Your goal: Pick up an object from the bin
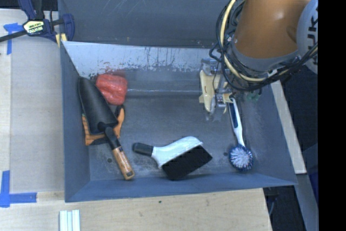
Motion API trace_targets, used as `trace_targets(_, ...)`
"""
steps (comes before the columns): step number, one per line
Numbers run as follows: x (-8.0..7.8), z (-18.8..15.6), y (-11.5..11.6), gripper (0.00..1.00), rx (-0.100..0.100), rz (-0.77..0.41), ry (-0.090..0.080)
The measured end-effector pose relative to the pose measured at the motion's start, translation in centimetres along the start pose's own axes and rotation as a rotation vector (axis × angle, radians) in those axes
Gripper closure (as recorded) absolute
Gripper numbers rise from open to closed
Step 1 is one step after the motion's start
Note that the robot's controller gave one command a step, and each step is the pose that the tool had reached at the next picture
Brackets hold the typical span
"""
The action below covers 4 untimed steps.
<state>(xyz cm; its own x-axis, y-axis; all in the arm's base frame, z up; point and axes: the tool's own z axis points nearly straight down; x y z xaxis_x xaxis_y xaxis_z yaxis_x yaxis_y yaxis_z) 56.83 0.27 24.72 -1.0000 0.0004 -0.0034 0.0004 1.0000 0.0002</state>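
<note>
The end effector (214,107) hangs just beside the blue-and-white brush (235,132).

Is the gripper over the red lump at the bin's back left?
No, the gripper is at the right, beside the blue-handled dish brush, well apart from the red lump.

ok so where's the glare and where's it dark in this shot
Camera view: the brightest patch is a pale band along the back wall of the bin; the floor below it is dimmer; the orange cover on the arm carries a soft sheen, with no hard glare.
</note>
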Motion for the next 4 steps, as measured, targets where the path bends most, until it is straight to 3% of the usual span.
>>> trace_targets(1, 0.0, 0.0, 0.0, 0.0, 0.0, 0.0, 0.0)
trace_targets(2, -0.9, 5.4, -0.9, 1.0, 0.0, 0.014, -0.003)
trace_targets(4, -0.8, 5.5, -1.2, 1.0, -0.001, 0.03, -0.002)
